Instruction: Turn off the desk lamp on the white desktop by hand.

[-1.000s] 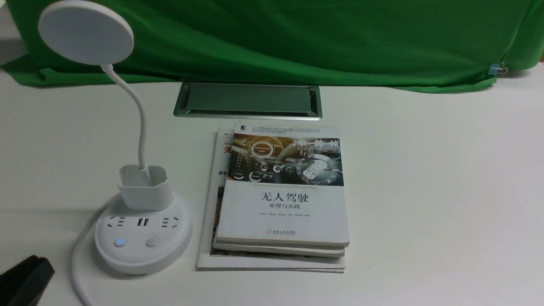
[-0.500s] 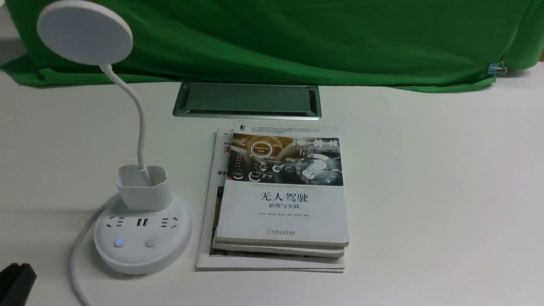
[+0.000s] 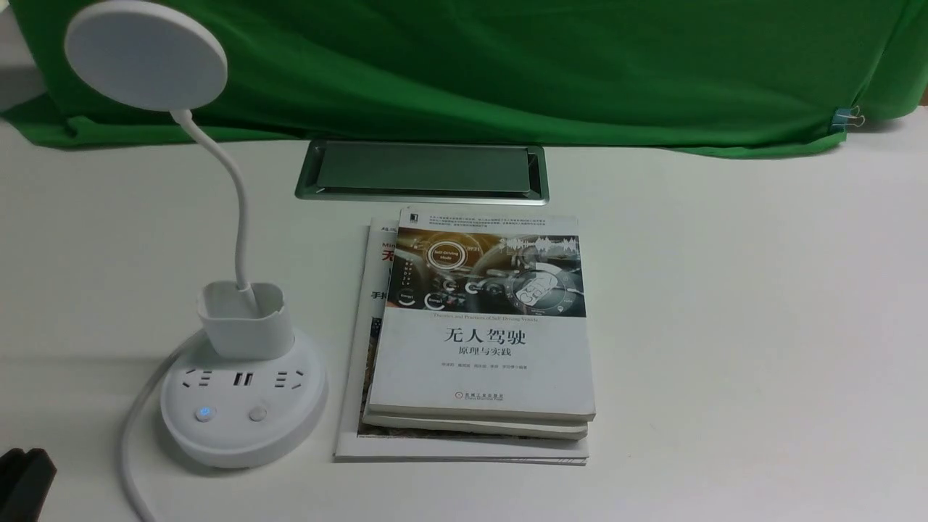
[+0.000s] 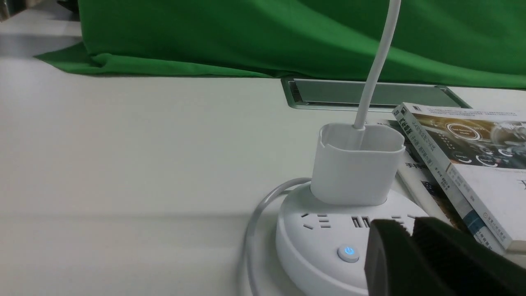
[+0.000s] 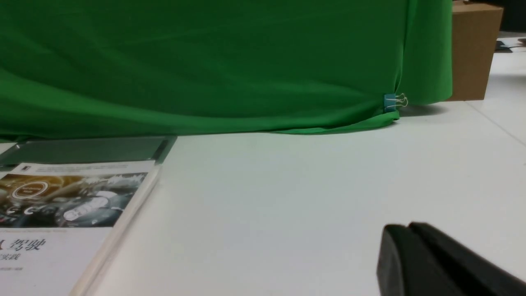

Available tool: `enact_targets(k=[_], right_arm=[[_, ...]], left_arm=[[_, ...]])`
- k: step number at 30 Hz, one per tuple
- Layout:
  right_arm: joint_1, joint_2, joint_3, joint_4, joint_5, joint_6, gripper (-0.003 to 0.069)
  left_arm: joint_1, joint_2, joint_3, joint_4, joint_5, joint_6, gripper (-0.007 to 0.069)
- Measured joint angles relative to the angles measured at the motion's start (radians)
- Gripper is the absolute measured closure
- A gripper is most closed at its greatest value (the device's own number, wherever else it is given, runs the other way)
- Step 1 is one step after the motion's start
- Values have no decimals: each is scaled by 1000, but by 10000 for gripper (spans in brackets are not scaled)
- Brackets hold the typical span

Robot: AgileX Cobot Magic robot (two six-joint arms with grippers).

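Note:
The white desk lamp [image 3: 243, 362] stands at the front left of the white desktop [image 3: 725, 326], with its round head [image 3: 145, 54] up at the far left and a cup holder [image 3: 243, 319] on its round base. The left button [image 3: 206, 414] glows blue; the right button [image 3: 257, 414] is unlit. My left gripper [image 3: 25, 478] is shut and empty, low at the front left corner, left of the base. In the left wrist view its tips [image 4: 411, 226] hide part of the base [image 4: 324, 242], next to the blue-lit button [image 4: 348, 253]. My right gripper [image 5: 404, 230] is shut and empty above bare desktop.
A stack of books [image 3: 478, 326] lies right of the lamp base. A silver-framed hatch [image 3: 422, 172] sits behind the books. Green cloth [image 3: 507, 65] hangs along the back, held by a blue clip [image 3: 844, 118]. The lamp's white cable [image 3: 134, 428] trails off the front edge. A cardboard box [image 5: 472, 49] stands far right.
My left gripper has drawn back toward the front left corner over the last second, so less of it shows. The lamp and books have not moved.

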Motion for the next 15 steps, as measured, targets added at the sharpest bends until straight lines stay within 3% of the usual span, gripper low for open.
enact_targets(k=[15], right_arm=[[0,0,0,0,0,0,624]], left_arm=[[0,0,0,0,0,4,551]])
